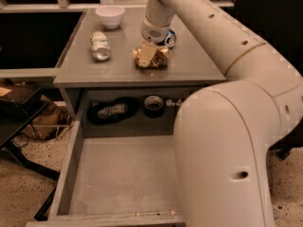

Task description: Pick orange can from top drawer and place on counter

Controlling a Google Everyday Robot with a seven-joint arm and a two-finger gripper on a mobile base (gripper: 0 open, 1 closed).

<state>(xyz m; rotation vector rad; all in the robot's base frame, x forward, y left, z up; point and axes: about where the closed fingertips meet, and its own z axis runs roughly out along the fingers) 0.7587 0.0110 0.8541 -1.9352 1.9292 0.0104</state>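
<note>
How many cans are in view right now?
3. The orange can lies mid-counter, at the pincer. The white-green can lies further left, near the white bowl. The blue can is behind the arm, partly hidden. The top drawer shows none.

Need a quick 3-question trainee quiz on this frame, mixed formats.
1. True or false: the orange can lies in the top drawer.
2. Where is the gripper? A) inside the top drawer B) at the orange can, over the counter C) below the counter
3. Fill in: the white-green can lies on its ____.
Key: 1 false; 2 B; 3 side.
</note>
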